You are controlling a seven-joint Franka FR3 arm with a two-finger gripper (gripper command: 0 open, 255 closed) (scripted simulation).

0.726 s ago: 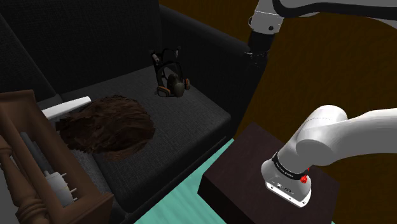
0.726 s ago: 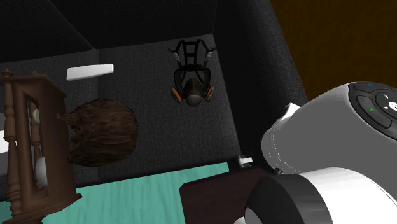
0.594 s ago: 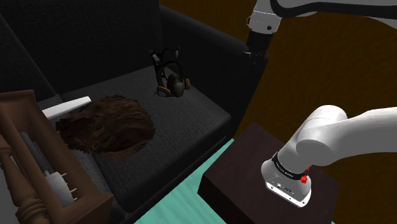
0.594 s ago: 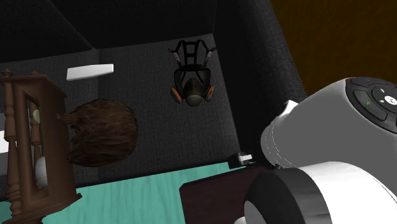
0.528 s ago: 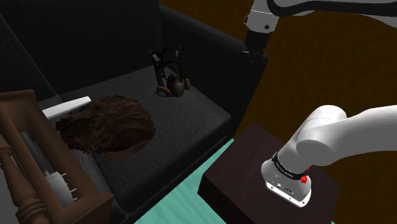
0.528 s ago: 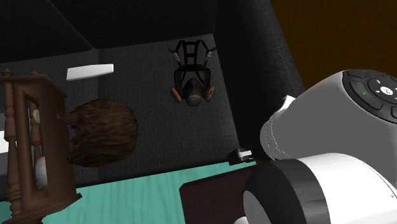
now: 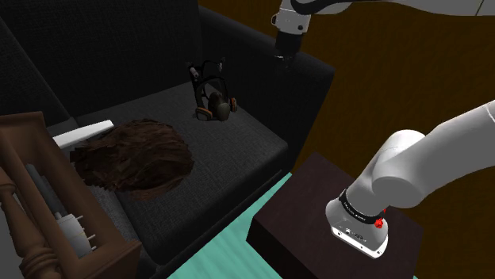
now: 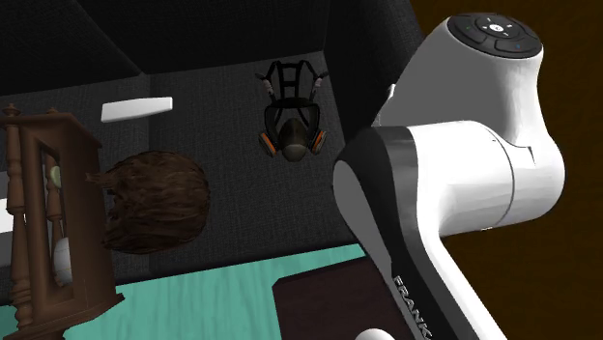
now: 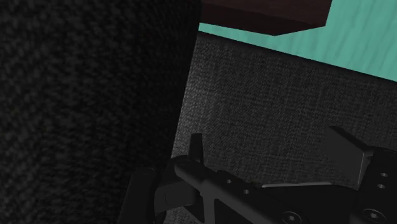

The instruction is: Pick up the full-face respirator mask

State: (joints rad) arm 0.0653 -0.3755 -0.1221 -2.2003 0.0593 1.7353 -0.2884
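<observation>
The pick itself hasn't started, as I read it. In the wrist view the gripper [image 9: 273, 153] has its fingers [image 9: 195, 147] standing apart with only dark fabric showing between them, so it is released and empty.

In the shoulder view it hangs high above the armrest [image 7: 313, 75], nearer that armrest's front end and off the seat [image 7: 230, 147] altogether.

The mask [image 7: 212, 103] sits at the seat's back edge, close to the corner where the backrest meets the armrest. Its straps rise against the backrest and its face piece rests on the cushion. It is well apart from the gripper and nothing touches it.

A brown fur heap [image 7: 135, 154] lies nearer the seat's front edge and a white slab [image 7: 83, 133] toward the far side. Both are clear of the mask, so I don't expect them to get in the way.

Everything that counts is left to do:
- bring the hand in over the armrest to that rear corner
- line the open fingers up with the mask's body rather than the loose straps
- descend, close and lift
</observation>
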